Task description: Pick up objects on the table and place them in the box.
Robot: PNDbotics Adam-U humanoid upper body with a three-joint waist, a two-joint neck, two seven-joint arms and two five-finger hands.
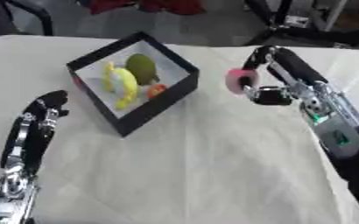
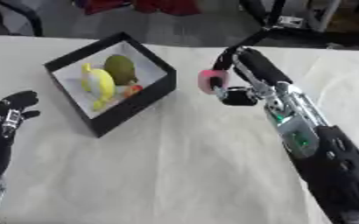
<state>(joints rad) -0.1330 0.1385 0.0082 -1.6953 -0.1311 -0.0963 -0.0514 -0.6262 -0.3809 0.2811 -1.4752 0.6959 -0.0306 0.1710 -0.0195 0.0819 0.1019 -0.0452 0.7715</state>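
My right hand has its fingers curled round a pink thing, held just beside the black box, so next I must carry it over and let go inside.

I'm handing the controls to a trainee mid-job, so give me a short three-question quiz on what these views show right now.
1. True or false: the right hand holds a pink object.
2. Which lies in the black box? A) a blue cup B) a yellow fruit C) a spoon
3. Where does the left hand show, and does it hold anything?

Key
1. True; its fingers are curled round the pink object, to the right of the box.
2. B; a green fruit and a small red-orange item lie beside it.
3. Left of the box, fingers relaxed, holding nothing.
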